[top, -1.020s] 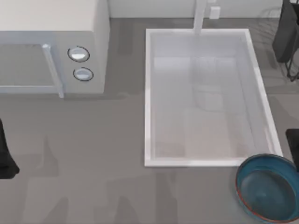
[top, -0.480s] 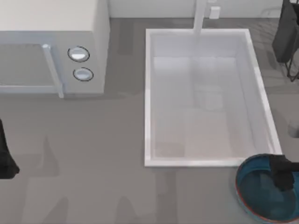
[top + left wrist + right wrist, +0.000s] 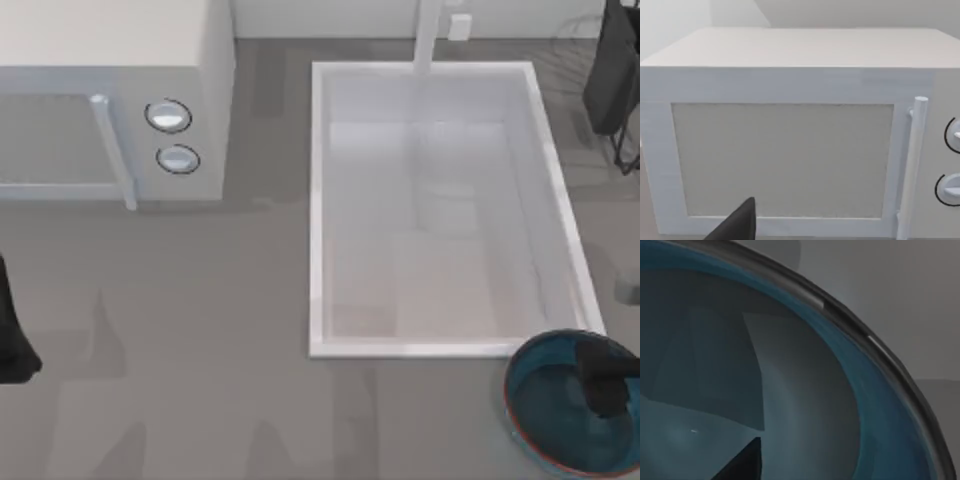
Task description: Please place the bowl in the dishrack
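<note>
My right pincer (image 3: 603, 383) has descended into the bowl (image 3: 550, 410); finger state indeterminate. Grasp pending; left arm parked.

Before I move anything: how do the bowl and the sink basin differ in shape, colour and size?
The bowl is round; the sink basin is rectangular. The bowl is deep blue with a reddish-brown rim; the basin is plain white. The bowl is much smaller, sitting on the counter just off the basin's near right corner, with the right gripper over it. Both are open-topped containers.

Both arms are matte black: the right tool (image 3: 603, 385) blocky and angular (no markings), the left tool (image 3: 12, 335) equally plain.
</note>
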{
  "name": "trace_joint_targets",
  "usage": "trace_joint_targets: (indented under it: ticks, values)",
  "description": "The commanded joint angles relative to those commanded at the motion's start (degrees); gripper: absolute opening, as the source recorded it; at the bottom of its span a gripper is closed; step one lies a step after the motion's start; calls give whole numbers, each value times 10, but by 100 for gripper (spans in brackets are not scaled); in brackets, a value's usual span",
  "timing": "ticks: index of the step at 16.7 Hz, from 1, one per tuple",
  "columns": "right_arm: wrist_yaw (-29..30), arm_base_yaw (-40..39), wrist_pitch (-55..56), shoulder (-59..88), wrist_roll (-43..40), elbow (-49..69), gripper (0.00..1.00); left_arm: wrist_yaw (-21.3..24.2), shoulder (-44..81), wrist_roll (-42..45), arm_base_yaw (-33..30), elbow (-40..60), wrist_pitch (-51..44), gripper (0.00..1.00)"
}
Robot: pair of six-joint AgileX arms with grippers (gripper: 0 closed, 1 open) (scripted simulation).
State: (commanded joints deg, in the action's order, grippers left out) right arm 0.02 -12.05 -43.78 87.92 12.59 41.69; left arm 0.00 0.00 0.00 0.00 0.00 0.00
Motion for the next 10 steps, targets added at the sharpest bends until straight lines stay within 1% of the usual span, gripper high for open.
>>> trace_joint_targets:
  ticks: [10]
  values:
    - [0,0,0,0,0,0,10,0,0,0,0,0,0,100]
